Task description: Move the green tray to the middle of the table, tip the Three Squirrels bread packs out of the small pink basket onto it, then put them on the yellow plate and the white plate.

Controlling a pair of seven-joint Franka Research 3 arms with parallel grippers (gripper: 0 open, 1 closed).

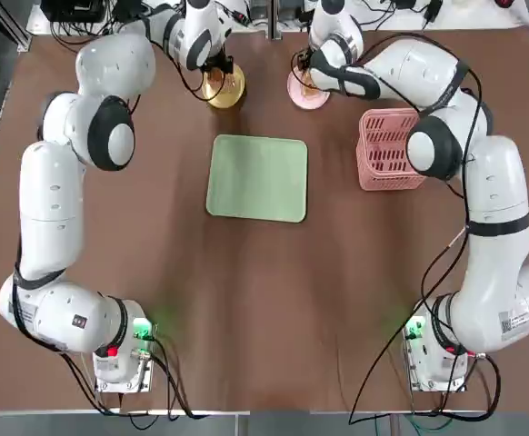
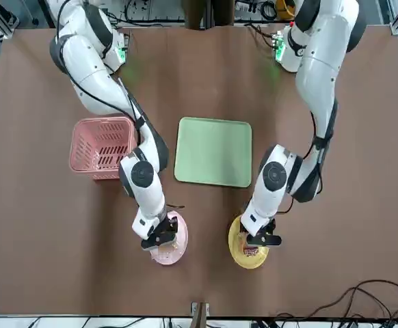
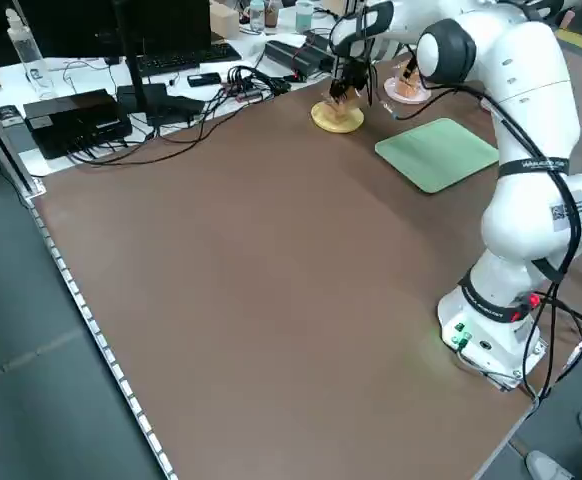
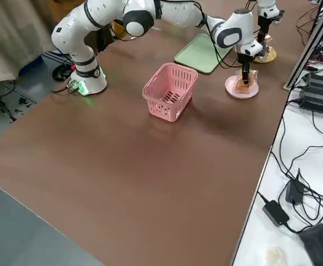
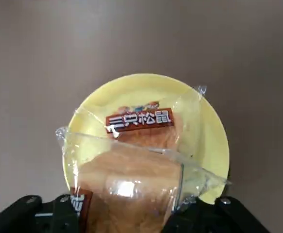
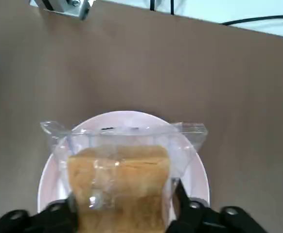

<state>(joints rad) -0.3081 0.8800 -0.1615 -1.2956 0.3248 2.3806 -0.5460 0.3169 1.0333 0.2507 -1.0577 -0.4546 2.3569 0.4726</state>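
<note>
Looking over the brown tabletop [image 1: 246, 318], I found both arms at work near its far edge, each above a plate. The left pincer [image 5: 129, 206] was at the far left, narrowed around the upper bread pack [image 5: 132, 189] and holding it over the yellow plate [image 5: 214, 141]. The lower bread pack [image 5: 144, 136], its red-brown label showing, lay on that plate, partly covered by the held one.

The right pincer [image 6: 127, 204] was to the right of the left one, low over the white plate [image 6: 197, 179], with the right-hand bread pack [image 6: 119, 179] at its grip. I could not tell whether it was holding that pack or had let go. The plate looked faintly pink.

The green tray [image 1: 257, 179] lay flat and bare, nearer than both plates and around the middle from left to right. The pink basket [image 1: 390, 150] stood upright to the tray's right, apart from it, partly under the right arm.
</note>
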